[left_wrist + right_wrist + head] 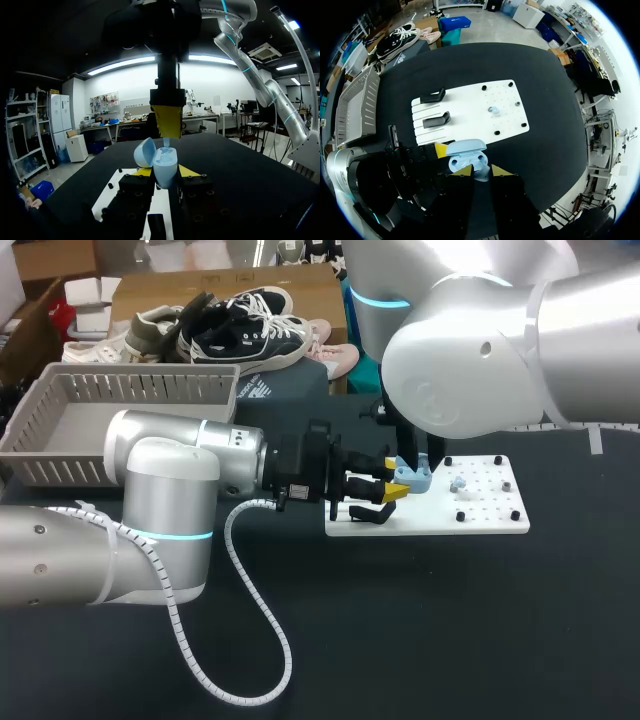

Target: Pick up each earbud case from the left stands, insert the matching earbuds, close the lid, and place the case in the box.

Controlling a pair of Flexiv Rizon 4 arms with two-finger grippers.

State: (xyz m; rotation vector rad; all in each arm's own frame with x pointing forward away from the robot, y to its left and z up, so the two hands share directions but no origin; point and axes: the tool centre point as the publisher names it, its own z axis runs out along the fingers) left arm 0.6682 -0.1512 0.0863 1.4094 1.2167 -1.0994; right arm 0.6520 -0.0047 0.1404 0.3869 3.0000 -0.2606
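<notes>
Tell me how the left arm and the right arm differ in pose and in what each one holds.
The left arm lies low and level over the table; the right arm points down from above. The left arm's jaws are shut on the open light blue case; the right arm's jaws grip a small light blue earbud at that case's open top. Both meet at the white board.

The earbud case [164, 167] sits clamped in my left claw [165, 172], my right claw [167, 122] directly above it, the board [470, 518] and stands [436, 120] below.
</notes>
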